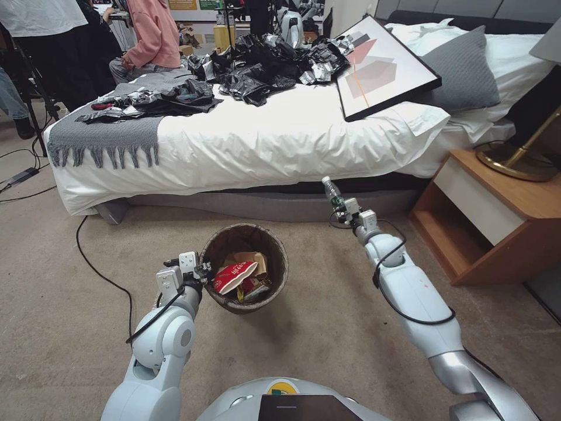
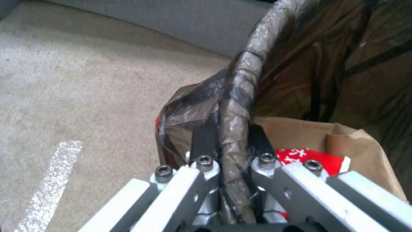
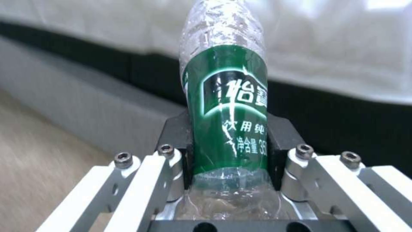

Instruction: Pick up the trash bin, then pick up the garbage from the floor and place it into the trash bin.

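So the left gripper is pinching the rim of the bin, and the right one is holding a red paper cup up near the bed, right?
Not quite. The right gripper holds a clear plastic bottle with a green label, not a red cup; the right wrist view shows it plainly. The rest is right: the left gripper pinches the bin rim, and the bottle is near the bed.

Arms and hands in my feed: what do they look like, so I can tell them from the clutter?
Both arms are glossy pale blue-grey shells with rounded joints, and a black cable loops loosely along each forearm. The left hand and right hand have white boxy wrist modules. Close up, each has pale silver metal linkage bars with dark hex bolts, ending in black finger pads.
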You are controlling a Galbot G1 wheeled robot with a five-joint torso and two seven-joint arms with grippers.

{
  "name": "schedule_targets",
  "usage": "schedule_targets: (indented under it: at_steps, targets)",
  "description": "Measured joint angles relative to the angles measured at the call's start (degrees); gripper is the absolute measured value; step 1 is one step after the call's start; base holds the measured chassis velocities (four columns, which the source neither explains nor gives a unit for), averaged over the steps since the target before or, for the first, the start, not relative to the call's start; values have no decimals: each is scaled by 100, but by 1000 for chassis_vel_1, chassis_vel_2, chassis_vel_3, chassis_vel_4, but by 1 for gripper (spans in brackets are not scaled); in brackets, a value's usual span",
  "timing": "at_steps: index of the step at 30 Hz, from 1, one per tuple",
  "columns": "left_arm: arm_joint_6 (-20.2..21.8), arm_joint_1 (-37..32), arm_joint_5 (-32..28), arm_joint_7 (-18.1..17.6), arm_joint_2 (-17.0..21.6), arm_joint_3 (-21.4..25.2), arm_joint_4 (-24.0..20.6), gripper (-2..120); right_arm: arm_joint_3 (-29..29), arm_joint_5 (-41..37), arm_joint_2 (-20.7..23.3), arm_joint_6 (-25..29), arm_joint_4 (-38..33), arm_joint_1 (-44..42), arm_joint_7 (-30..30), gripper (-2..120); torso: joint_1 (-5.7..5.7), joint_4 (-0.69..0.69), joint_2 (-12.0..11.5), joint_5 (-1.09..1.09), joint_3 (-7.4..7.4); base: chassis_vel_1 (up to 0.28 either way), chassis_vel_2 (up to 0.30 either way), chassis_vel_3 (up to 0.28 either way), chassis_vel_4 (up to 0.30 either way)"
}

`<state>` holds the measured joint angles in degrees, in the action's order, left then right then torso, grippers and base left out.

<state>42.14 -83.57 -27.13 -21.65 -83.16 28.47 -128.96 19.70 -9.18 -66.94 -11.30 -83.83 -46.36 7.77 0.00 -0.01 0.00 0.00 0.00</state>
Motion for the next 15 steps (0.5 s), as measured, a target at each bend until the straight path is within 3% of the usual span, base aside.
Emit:
schedule_targets:
  at_steps: [4,6,7,10,15]
  targets:
    - [0,-5,-6,-1,13,0,-20,2,76,-218,42,250,-371,-124,105,28,0,0,0,0,0,0,0,0,0]
    - [0,-15,-9,-4,26,-2,-45,2,122,-664,136,904,-1017,-339,701,28,0,1,0,0,0,0,0,0,0]
    - [0,-15,-9,-4,26,-2,-45,2,122,-664,136,904,-1017,-339,701,28,0,1,0,0,0,0,0,0,0]
    - [0,-27,-9,-6,27,-12,-55,2,101,-1084,260,1464,-1513,-483,1447,28,0,1,0,1,0,0,0,0,0]
    - [0,-37,-7,-7,27,-18,-59,2,28,-1354,358,1592,-1875,-575,1803,28,0,1,0,2,0,0,0,0,0]
